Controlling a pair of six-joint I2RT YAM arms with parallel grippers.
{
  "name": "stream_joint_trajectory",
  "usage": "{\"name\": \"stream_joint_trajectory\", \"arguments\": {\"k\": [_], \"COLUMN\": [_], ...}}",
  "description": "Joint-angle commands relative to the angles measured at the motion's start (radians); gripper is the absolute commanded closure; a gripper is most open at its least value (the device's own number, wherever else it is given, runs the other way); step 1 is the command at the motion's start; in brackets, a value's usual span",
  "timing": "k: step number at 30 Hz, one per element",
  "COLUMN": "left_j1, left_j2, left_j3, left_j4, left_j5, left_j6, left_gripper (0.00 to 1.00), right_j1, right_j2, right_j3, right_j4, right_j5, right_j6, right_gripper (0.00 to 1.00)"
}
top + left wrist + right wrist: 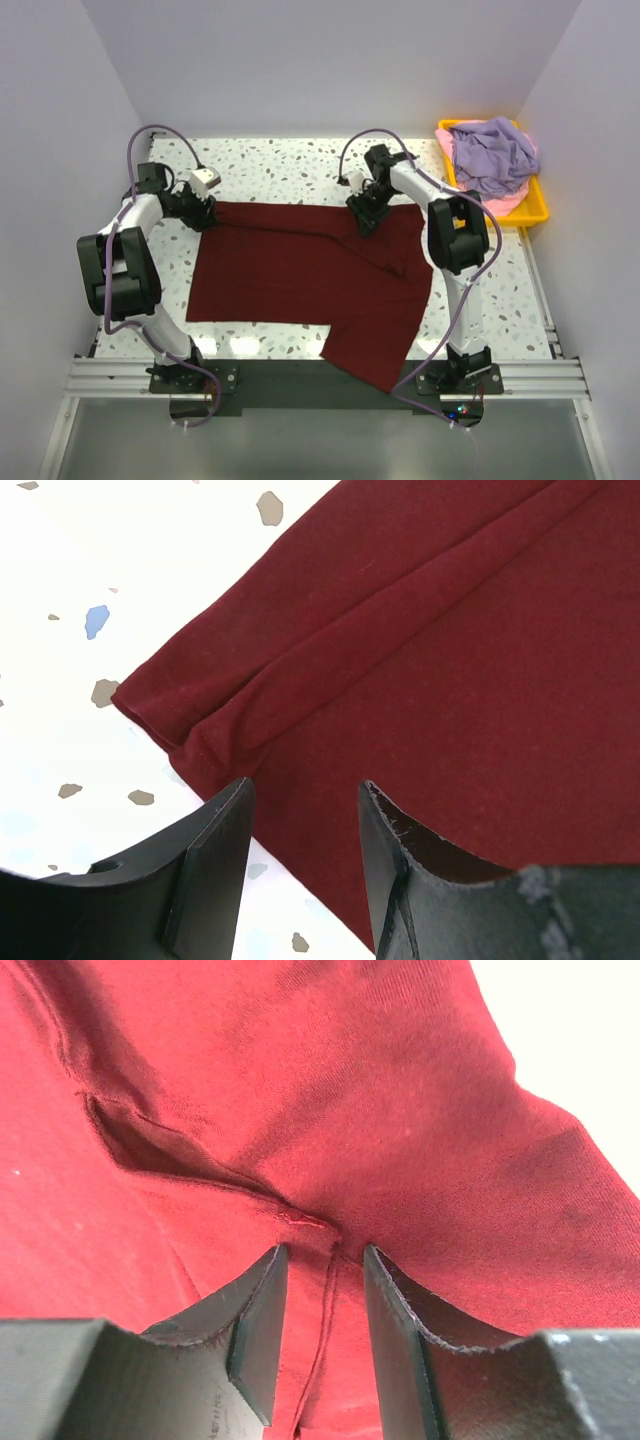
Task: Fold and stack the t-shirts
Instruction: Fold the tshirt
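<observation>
Left gripper [305,785] hovers half open above the dark maroon cloth t-shirt [300,270] and right gripper sits half open on it, holding nothing. If I close now, I risk pinching one layer and skewing the fold.

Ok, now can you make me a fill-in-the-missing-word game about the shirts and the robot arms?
1. The purple t-shirt lies crumpled in a tray that is coloured ____.
2. Peeking out from under it is a second t-shirt, coloured ____.
3. The left gripper and the right gripper are both over the spread-out t-shirt, which is dark ____.

Missing words: yellow, pink, red.
</observation>
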State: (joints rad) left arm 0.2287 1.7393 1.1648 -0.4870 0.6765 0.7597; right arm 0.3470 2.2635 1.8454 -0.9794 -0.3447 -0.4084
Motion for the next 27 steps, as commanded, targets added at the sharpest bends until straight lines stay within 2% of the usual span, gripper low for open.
{"name": "stream_joint_trajectory", "arguments": {"k": [1,15,27], "left_j1": [0.004,0.004,0.004], "left_j2": [0.006,0.008,0.009], "left_j3": [0.036,0.042,0.044], "left_j4": [0.025,0.027,0.027], "left_j5": [0.028,0.029,0.028], "left_j6": [-0.007,-0.008,-0.003], "left_gripper": [0.49,0.49,0.49], "right_j1": [0.017,0.02,0.02], "right_j2": [-0.027,-0.071,-0.025], "right_j3": [0.003,0.012,0.049], "right_j4": [0.004,0.076,0.048], "right_j5": [-0.037,0.059,0.004], "right_j6": [-0.004,0.04,0.04], "right_gripper": [0.6,0.55,0.56]}}
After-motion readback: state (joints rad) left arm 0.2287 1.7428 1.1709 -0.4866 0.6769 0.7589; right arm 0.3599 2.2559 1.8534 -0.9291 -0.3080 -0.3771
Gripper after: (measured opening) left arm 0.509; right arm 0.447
